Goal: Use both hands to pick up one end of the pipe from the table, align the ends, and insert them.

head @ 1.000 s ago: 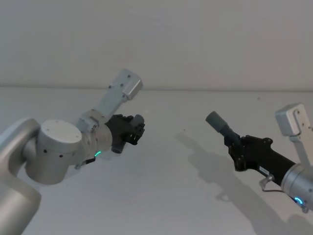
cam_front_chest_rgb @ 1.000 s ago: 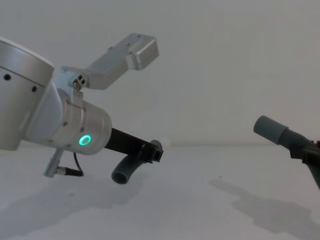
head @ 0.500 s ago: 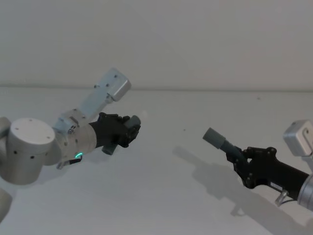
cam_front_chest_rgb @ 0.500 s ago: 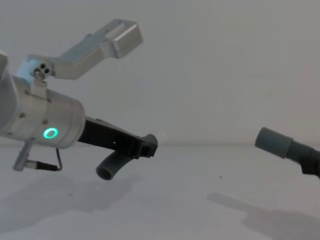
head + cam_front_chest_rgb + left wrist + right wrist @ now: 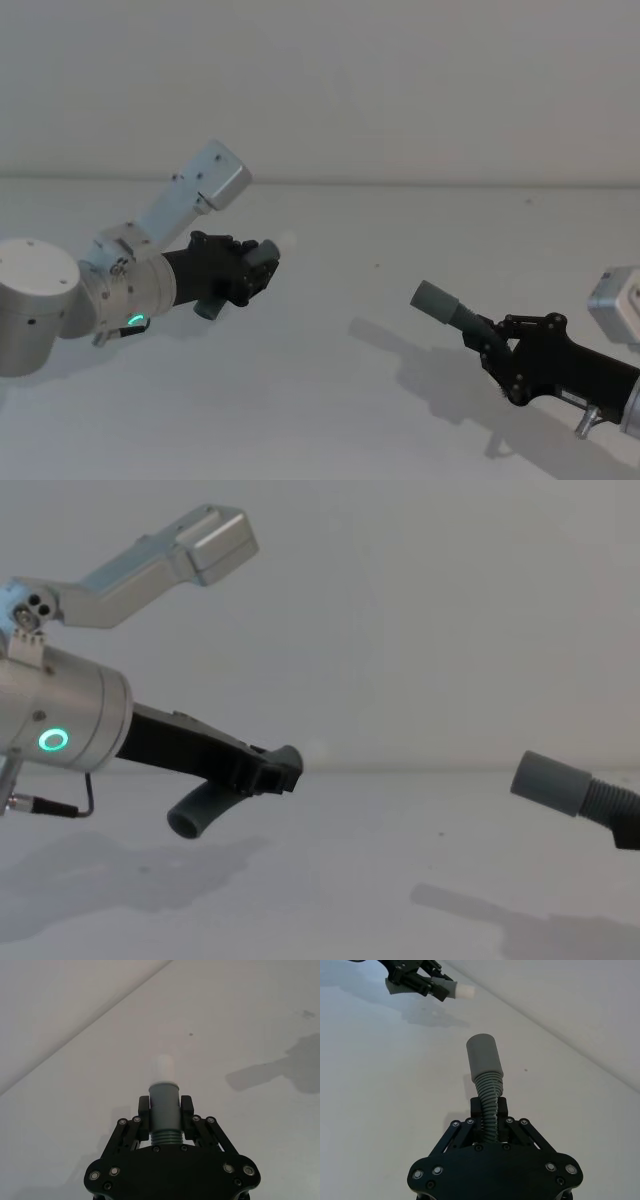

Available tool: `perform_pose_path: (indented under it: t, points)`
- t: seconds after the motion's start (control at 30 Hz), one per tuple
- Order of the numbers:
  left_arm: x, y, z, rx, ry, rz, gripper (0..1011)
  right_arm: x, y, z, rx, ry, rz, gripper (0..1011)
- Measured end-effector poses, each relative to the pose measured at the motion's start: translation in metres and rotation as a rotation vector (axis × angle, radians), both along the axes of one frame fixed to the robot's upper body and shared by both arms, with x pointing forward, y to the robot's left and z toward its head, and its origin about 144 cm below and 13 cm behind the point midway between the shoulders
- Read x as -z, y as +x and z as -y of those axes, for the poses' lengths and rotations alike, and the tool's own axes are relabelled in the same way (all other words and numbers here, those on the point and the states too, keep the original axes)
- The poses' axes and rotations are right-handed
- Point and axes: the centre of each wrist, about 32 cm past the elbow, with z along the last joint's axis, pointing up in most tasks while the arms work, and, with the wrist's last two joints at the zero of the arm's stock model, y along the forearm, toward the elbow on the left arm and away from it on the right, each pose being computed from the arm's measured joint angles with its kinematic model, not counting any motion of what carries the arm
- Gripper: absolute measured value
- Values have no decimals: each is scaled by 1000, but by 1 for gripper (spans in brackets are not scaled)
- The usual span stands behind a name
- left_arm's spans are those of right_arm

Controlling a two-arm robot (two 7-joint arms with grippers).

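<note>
As it hangs nearest me on the right, my black angular two-finger right gripper [image 5: 490, 338] has its jaws clamped on the ribbed middle of a bent dark-grey hose piece [image 5: 489, 1092], whose wide smooth grey socket cuff [image 5: 434, 298] points leftward above the plain matte white table [image 5: 340, 400]. Open tabletop lies between the arms. Farther off, my black left gripper [image 5: 252, 272] has its jaws closed around the second dark-grey hose piece [image 5: 164, 1102] at its collar. Its narrow white plug tip [image 5: 162, 1067] pokes toward the socket, well apart. Beyond, the table's far edge meets a pale wall [image 5: 400, 80].
</note>
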Motion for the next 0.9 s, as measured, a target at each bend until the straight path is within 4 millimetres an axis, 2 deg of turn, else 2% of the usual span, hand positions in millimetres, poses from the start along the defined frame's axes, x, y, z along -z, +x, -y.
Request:
perform_pose_path:
  t: [0.4, 0.9]
  points:
    - [-6, 7, -7, 71, 7, -1, 345, 1, -2, 7, -50, -8, 30, 137]
    - [-15, 26, -14, 261, 0, -36, 345, 3, -4, 12, -156, -11, 55, 137]
